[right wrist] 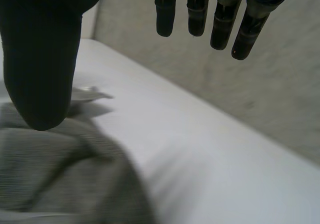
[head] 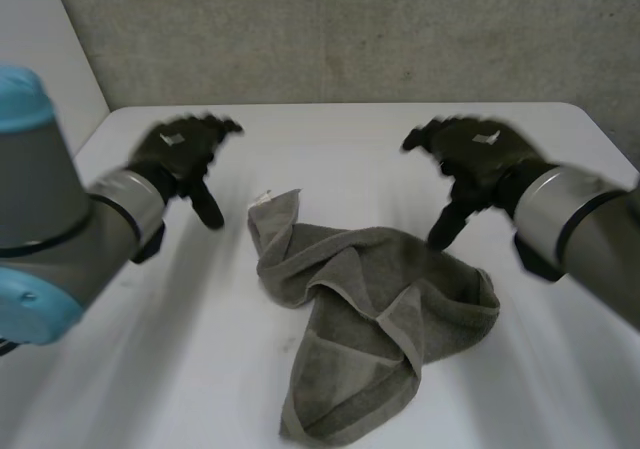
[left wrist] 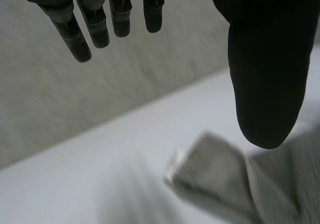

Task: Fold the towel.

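A rough grey wall [head: 350, 29] fills the upper part of the head view. Below it a white table [head: 180, 369] runs down to the lower edge.

The towel [head: 380, 309] lies on the table from mid-frame toward the lower right, crumpled and not folded. It is grey-brown with a fine ribbed weave. One twisted strip climbs to a corner near the centre, the bulk is bunched in loose folds to the right, and a narrower tail reaches the bottom edge.

The left arm [head: 60, 229] comes in from the left edge and the right arm [head: 580, 229] from the right edge, both bent inward.

The left hand [head: 180, 154] hangs over bare table at the upper left of the towel, clear of it. Its wrist view shows straight fingers [left wrist: 95, 27] set wide from the thumb, with nothing held and the towel's corner [left wrist: 215, 174] lying beyond the thumb tip.

The right hand [head: 475, 159] hangs at the upper right, equally spread and empty. Its thumb points down at the towel's far edge (whether it touches cannot be told). In its wrist view the thumb [right wrist: 42, 49] hangs over the folds [right wrist: 55, 174].

A small white tag [head: 262, 198] sits at the towel's upper corner.
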Controlling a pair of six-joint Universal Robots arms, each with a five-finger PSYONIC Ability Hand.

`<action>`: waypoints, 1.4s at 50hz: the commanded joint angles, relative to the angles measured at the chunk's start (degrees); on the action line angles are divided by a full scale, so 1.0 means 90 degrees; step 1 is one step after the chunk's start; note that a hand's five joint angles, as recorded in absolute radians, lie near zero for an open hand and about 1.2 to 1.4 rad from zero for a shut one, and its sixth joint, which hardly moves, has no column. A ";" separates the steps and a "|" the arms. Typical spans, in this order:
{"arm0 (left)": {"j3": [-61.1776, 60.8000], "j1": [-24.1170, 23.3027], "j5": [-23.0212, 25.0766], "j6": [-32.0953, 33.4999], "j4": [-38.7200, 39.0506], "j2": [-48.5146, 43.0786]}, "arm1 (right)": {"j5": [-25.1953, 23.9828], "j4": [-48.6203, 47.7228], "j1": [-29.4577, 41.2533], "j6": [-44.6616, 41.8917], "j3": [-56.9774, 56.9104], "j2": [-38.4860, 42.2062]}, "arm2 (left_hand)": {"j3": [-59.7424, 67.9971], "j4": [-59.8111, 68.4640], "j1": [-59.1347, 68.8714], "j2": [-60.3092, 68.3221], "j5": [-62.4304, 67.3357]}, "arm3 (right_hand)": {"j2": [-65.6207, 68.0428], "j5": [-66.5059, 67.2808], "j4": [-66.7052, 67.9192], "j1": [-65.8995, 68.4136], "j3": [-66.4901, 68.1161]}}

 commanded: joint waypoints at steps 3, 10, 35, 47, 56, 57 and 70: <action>0.0112 0.0140 0.1539 0.1555 0.0110 -0.1471 | -0.0232 -0.0063 0.0561 0.1402 0.0218 0.1067 | 0.0413 0.0414 0.0433 0.0415 0.0401 | -0.0427 -0.0408 -0.0383 -0.0294 -0.0216; 0.0102 0.0189 0.2319 0.2004 0.0441 -0.2056 | -0.0017 -0.0708 0.0845 0.1471 0.0267 0.1897 | 0.1137 0.1138 0.1157 0.1139 0.1125 | -0.0418 -0.0399 -0.0374 -0.0284 -0.0207; 0.1116 0.0033 0.2058 0.1936 0.2733 -0.2224 | 0.0764 -0.1899 0.0991 -0.0229 -0.1608 0.2552 | 0.7607 0.7607 0.7626 0.7608 0.7595 | 0.7351 0.7370 0.7394 0.7484 0.7562; 0.0944 -0.0250 -0.0003 0.0687 0.6047 -0.0780 | 0.0872 -0.5426 0.0864 -0.2798 -0.1814 0.1243 | 0.7607 0.7607 0.7626 0.7608 0.7595 | 0.7351 0.7370 0.7394 0.7484 0.7562; -0.0677 -0.0435 -0.0082 0.0705 0.4518 -0.0466 | -0.0105 -0.3032 0.0913 -0.2856 -0.1550 0.1448 | 0.7607 0.7607 0.7626 0.7608 0.7595 | 0.7351 0.7370 0.7394 0.7484 0.7562; -0.0679 -0.0436 -0.0082 0.0705 0.4514 -0.0465 | -0.0269 -0.2375 0.0913 -0.2856 -0.1559 0.1593 | 0.7607 0.7607 0.7626 0.7608 0.7595 | 0.7351 0.7370 0.7394 0.7484 0.7562; -0.1676 -0.1215 -0.0941 0.0783 0.2162 -0.0670 | -0.0564 -0.0698 0.0649 -0.2729 -0.1540 0.2942 | 0.7607 0.7607 0.7626 0.7608 0.7595 | 0.6535 0.6554 0.6579 0.6668 0.6746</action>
